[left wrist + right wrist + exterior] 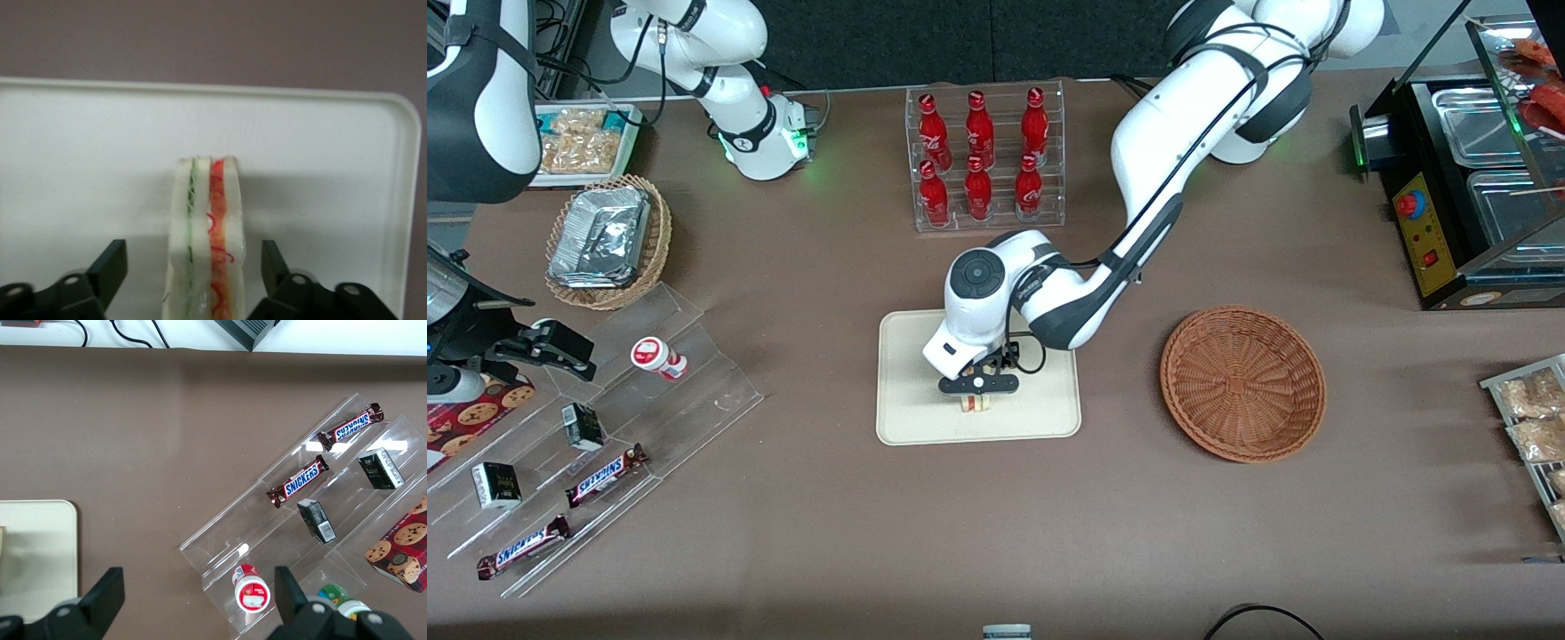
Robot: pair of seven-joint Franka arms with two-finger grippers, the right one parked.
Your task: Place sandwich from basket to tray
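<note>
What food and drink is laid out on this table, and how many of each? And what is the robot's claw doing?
Red cola bottles in the clear rack: 6
Snickers bars: 2
Triangular pale-bread sandwich with red and green filling: 1
Round woven baskets, reddish-brown and pale tan: 2
Total: 11
The left gripper sits open, its fingers either side of the sandwich, low over the flat cream rectangular tray.

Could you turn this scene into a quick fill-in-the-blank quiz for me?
1. The sandwich stands on the ____.
2. The round basket holds ____.
3. The end effector is over the tray, its fingers ____ on either side of the sandwich.

Missing words: tray; nothing; open
</note>
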